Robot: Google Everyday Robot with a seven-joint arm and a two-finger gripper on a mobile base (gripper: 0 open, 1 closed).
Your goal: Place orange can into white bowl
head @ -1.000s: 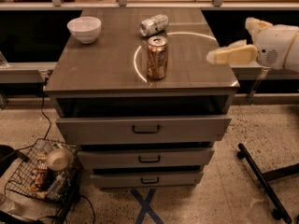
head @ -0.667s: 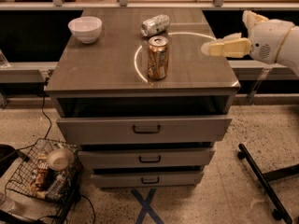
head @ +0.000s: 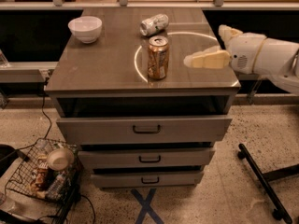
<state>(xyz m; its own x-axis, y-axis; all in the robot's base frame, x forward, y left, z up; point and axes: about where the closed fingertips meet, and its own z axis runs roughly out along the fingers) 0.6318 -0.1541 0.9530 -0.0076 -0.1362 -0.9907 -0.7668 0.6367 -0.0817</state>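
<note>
A: Your table, then tool — status?
B: Tool hangs over the table's right edge, released, empty. Far-left corner, white bowl; centre-front, orange can, upright.
A: Come in level; straddle its mid-body before you close.

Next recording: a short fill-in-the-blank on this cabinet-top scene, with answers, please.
The orange-brown patterned drink can stands ____ on the grey cabinet top.
The silver-white can behind it lies on its ____.
The small glossy white ceramic bowl sits at the picture's ____ side.
The gripper is at the picture's ____ side, apart from both cans.
Answers: upright; side; left; right.
</note>
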